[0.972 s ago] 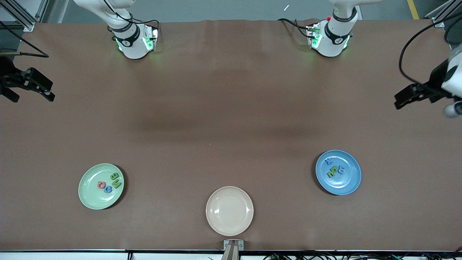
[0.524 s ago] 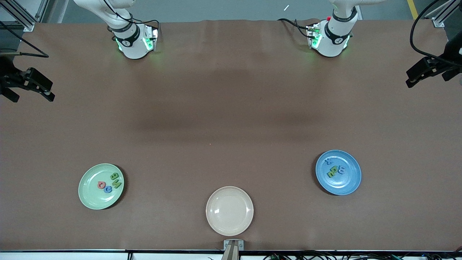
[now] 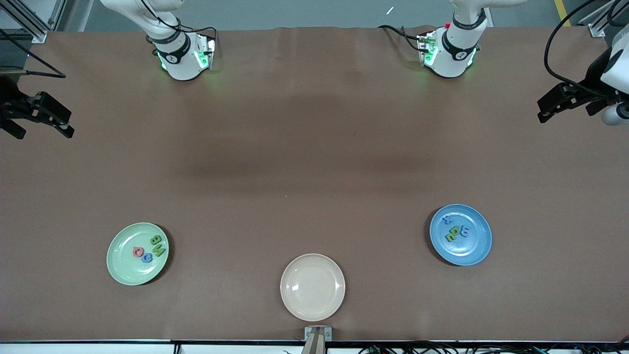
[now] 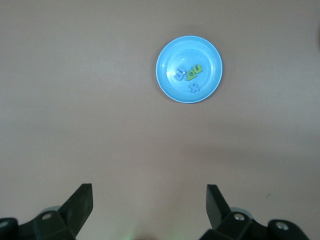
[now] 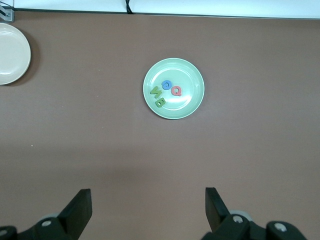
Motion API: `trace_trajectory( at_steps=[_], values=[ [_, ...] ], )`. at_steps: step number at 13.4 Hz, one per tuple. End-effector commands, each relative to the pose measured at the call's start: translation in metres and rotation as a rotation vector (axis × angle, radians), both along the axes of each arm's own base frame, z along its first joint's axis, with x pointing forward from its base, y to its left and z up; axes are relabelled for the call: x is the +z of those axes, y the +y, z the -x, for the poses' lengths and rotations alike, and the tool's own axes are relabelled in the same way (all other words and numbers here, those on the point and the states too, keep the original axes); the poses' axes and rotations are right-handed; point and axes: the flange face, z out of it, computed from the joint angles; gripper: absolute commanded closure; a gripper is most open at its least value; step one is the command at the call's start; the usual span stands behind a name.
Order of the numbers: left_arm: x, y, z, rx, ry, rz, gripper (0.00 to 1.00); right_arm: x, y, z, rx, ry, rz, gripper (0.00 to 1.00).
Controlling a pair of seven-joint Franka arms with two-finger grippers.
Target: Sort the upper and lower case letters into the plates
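Green plate [image 3: 137, 253] and blue plate [image 3: 461, 235] each held four letters; sorting looked finished.
Left pincer [image 3: 557, 104] had drifted slightly at upper right; right pincer [image 3: 51, 117] waited upper left, both open, empty.

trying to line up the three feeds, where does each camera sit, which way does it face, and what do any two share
Front view: high across the table, facing both arm bases; shows left gripper and right gripper, both open, at the table's ends.
Left wrist view: on the left arm's wrist, looking down past its own open fingers at the blue plate holding letters.
Right wrist view: on the right wrist, looking down past its fingers at the green plate and cream plate.
Shared: front and right wrist both show the green and cream plates.
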Motion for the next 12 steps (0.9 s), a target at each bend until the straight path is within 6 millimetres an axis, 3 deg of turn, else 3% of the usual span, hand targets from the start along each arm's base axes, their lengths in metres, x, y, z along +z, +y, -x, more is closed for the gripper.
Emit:
trace_trajectory(
  at_steps=[1, 6, 12],
  values=[
    [0.001, 0.0, 0.004, -0.023, 0.002, 0.037, 0.0, 0.004, 0.0, 0.0, -0.016, 0.001, -0.009, 0.0],
    [-0.018, -0.012, 0.019, -0.047, 0.009, 0.034, 0.0, 0.007, -0.006, 0.0, -0.017, -0.006, -0.005, 0.0],
    [-0.005, -0.006, 0.008, -0.097, -0.021, 0.036, 0.0, 0.009, -0.01, 0.001, -0.024, -0.005, 0.0, 0.0]
  ],
)
